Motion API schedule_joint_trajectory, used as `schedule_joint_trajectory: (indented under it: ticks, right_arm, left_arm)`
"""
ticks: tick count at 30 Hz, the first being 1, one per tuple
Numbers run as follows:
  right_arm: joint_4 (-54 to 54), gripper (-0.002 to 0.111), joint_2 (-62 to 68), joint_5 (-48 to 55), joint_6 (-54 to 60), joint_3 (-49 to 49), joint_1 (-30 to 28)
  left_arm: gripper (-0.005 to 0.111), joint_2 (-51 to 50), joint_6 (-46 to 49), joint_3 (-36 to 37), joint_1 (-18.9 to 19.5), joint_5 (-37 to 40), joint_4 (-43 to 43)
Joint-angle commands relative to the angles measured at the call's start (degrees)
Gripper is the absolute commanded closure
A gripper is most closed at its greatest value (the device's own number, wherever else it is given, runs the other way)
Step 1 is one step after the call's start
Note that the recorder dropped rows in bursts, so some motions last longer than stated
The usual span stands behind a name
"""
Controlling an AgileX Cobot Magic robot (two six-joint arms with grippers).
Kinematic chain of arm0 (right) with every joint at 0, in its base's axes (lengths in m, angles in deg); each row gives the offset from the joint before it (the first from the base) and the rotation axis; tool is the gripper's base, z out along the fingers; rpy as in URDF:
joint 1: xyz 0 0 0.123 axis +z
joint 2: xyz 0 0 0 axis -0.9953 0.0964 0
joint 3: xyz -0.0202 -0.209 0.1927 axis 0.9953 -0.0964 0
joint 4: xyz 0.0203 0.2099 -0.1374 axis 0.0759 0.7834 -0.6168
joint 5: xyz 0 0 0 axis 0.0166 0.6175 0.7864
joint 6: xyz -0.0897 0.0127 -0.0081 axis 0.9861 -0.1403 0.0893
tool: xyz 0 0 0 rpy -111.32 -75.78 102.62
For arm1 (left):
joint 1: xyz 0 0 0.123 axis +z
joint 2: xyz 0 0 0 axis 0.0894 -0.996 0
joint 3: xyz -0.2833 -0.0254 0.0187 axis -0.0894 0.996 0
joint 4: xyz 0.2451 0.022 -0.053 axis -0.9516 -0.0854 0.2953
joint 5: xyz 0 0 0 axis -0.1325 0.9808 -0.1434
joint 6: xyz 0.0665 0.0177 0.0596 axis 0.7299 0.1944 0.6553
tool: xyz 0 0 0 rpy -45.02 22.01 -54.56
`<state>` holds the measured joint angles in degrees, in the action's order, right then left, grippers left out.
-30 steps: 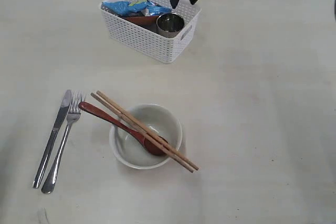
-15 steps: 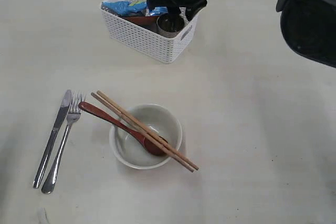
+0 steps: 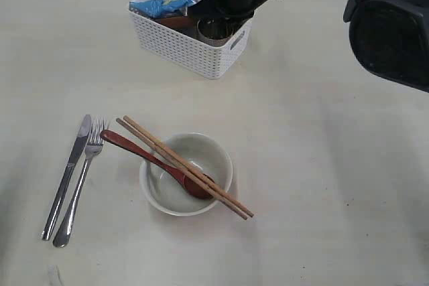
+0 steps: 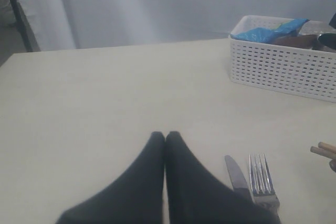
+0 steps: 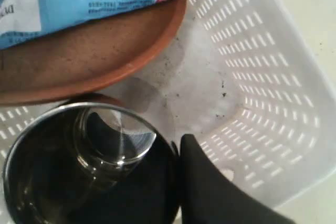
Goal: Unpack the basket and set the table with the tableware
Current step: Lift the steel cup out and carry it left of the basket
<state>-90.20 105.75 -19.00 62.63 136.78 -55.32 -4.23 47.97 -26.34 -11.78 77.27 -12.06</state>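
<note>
Right tool [image 3: 219,23], lower than before, now pinched on the cup [image 3: 209,32] rim at the basket [image 3: 181,46] 3 o'clock end, basket at the table [image 3: 322,165] 12 o'clock, left tool [image 4: 165,138] pressed together and empty

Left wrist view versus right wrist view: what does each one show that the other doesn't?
Only the left wrist view: the shut left tool, plus the knife, fork and chopstick ends lying outside the basket. Only the right wrist view: a look down into the steel cup, with the right tool closed across its rim. Both: the basket, the blue bag and the reddish-brown plate.
</note>
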Motion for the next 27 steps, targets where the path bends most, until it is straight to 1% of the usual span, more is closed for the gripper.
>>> schedule_joint_trajectory:
  ticks: [1,10,18,27]
  right_arm:
    - [-0.36,0.109,-0.41,-1.42,1.69,0.2,-0.36]
    - [-0.61,0.109,-0.41,1.61,2.79,1.31,-0.36]
    - [-0.86,0.109,-0.41,4.14,2.79,7.06,-0.36]
    - [-2.67,0.109,-1.11,4.14,2.79,11.1,-0.36]
  left_arm:
    - [0.107,0.21,0.08,0.15,0.13,-0.1,0.34]
    - [0.107,0.21,0.08,0.15,0.13,-0.1,0.34]
    - [0.107,0.21,0.08,0.15,0.13,-0.1,0.34]
    - [0.107,0.21,0.08,0.15,0.13,-0.1,0.21]
